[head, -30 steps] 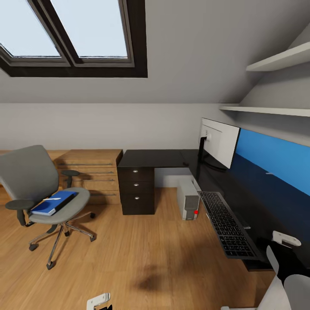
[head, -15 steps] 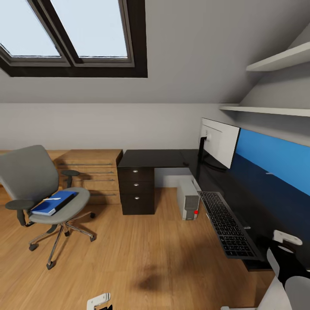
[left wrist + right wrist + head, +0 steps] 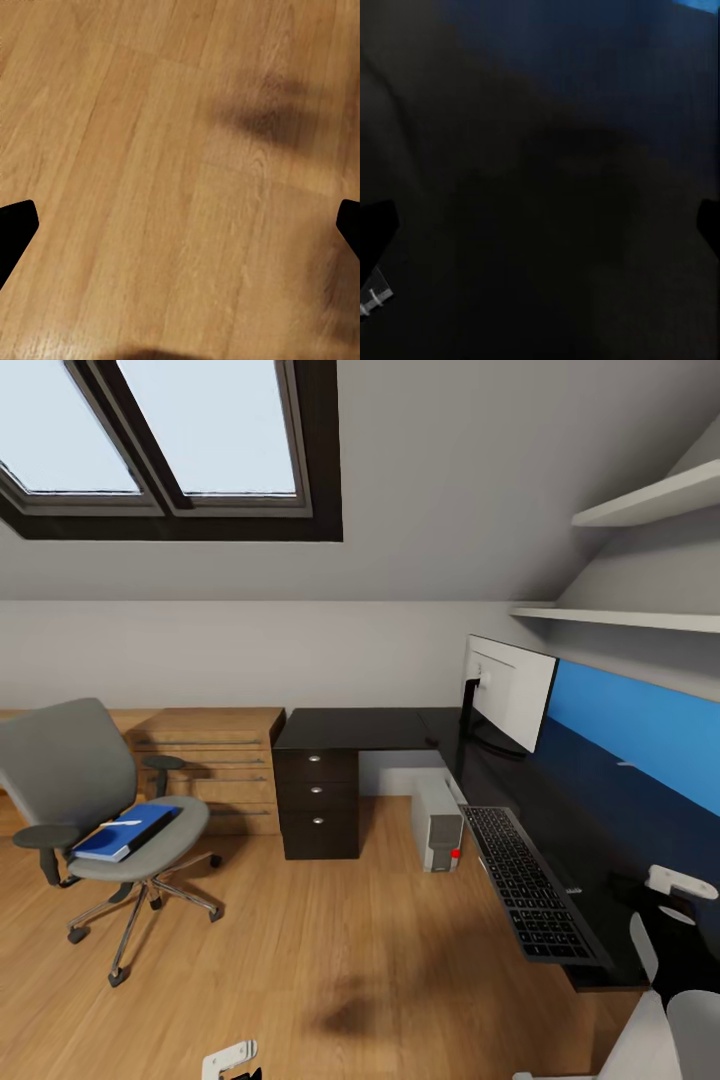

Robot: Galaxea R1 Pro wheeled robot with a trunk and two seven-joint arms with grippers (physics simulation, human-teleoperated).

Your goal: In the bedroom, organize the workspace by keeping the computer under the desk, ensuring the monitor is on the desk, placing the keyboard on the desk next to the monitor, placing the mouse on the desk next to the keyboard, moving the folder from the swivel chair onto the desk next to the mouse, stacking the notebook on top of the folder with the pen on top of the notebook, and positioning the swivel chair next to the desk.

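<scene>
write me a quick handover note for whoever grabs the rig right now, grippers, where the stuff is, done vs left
Left gripper: open, empty, over bare wood floor.
Right gripper: open, empty, over the glossy black desk.
Done: monitor stands on the desk; keyboard lies on the desk in front of it, overhanging the front edge; computer is on the floor at the desk's edge.
Left: folder, with something white on top, lies on the swivel chair seat, away from the desk. Move it to the desk, stack notebook and pen, roll the chair over. The mouse I cannot make out.
</scene>
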